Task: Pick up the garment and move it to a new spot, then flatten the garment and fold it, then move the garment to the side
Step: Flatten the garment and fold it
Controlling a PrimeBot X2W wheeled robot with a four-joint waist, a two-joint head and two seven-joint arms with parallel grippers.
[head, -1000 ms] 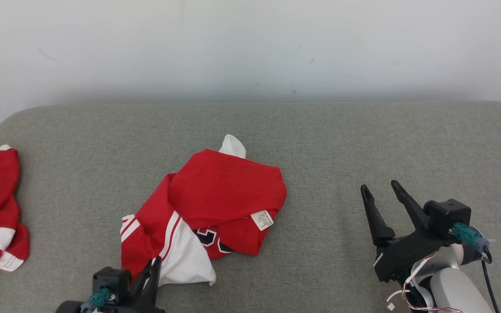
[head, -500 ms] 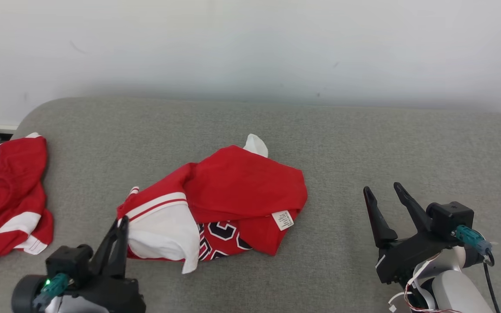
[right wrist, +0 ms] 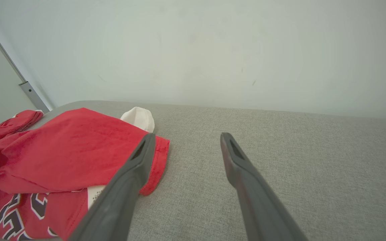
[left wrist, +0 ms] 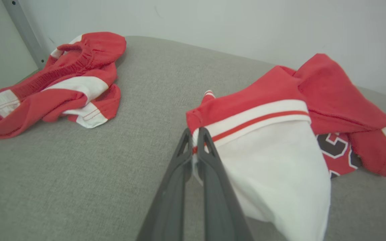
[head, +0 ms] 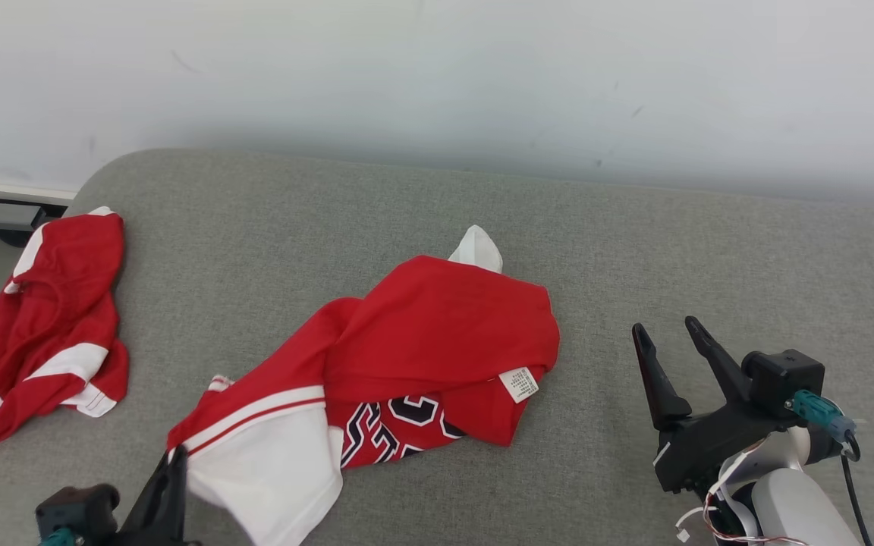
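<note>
Garment lies mid-pad on the grey pad, crumpled and partly folded over itself. Its long axis runs diagonally: the white panel with the red stripe points to the pad's near-left, and the small white tip points toward the pad's back edge by the wall.

Left gripper: fingers pressed together, pinching the garment's striped hem corner, which is lifted off the pad. Right gripper: fingers spread, holding nothing, over the pad's right part and apart from the cloth.

Hard to see:
- The dark, white-outlined print is half covered by the red fold, so I can't read it.
- The label text is too small to read.
- In the head view, the left gripper's body and the bottom of the white panel are cut off by the lower edge.
- The other red-and-white piece, at the pad's left end, is bunched up, so I can't tell what type it is.

Count: 2 red-and-white cloth items, 1 label, 2 grippers.
</note>
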